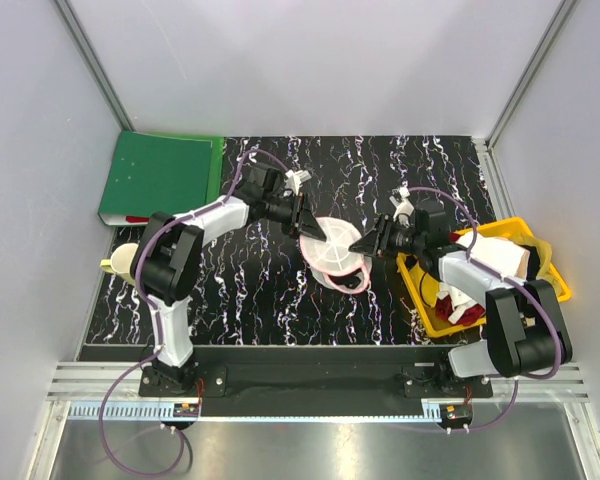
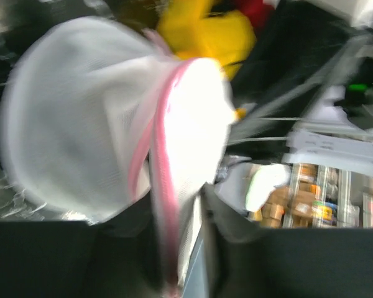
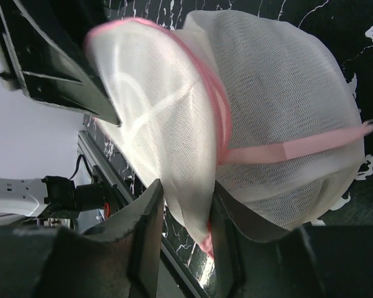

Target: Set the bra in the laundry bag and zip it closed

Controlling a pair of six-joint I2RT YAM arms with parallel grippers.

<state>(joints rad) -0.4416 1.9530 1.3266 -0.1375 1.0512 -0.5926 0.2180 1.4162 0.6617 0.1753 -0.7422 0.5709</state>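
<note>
The laundry bag (image 1: 336, 250), white mesh with pink rims, is above the middle of the table between both grippers. My left gripper (image 1: 305, 217) is opening at its far-left rim; in the left wrist view the pink rim (image 2: 163, 205) runs between the fingers. My right gripper (image 1: 364, 243) is closing on the bag's right edge; in the right wrist view the mesh (image 3: 186, 198) is between the fingers. The bag also fills the right wrist view (image 3: 280, 105). The bra shows in no view; I cannot tell whether it is inside the bag.
A yellow basket (image 1: 428, 305) with white and red clothes stands at the right. A green book (image 1: 160, 175) lies at the back left. A pale round object (image 1: 122, 262) sits at the left edge.
</note>
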